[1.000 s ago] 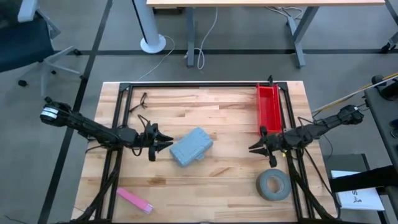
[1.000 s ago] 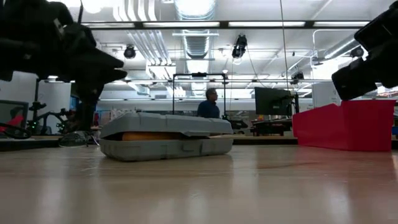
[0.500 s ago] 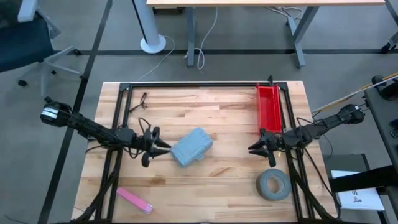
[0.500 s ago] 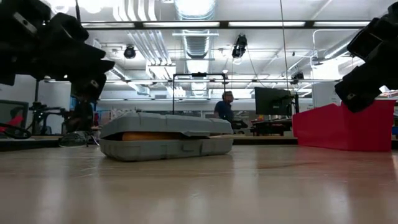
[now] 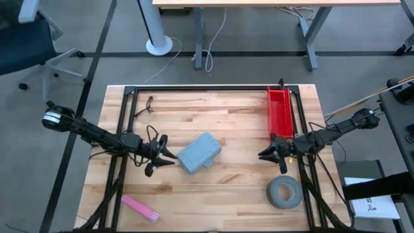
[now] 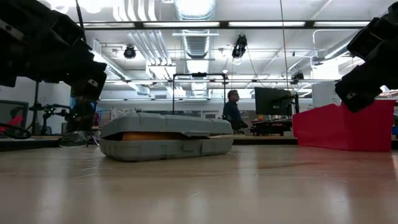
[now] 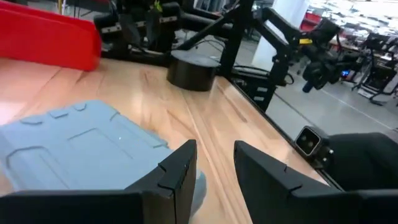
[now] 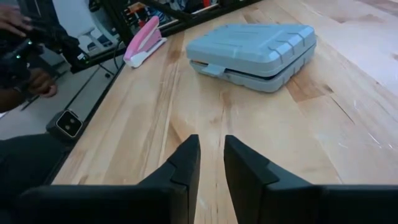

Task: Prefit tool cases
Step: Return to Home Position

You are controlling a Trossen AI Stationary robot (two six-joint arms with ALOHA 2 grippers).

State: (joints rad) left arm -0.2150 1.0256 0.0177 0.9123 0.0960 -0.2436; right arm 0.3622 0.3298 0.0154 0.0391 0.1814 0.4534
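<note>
Left gripper [image 5: 167,157] drawn back from closed case [image 5: 199,153] (fingers slightly apart), right gripper [image 5: 262,154] staying in place.

Grey case [image 6: 166,137] on wooden table [image 6: 199,186], red bin [image 6: 339,127] right

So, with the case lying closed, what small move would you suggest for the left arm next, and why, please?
Probably ease the left gripper back from the tool case toward its own side of the table. The case lies closed, the left fingers are empty beside its edge, and the right gripper waits apart near the red bin.
</note>
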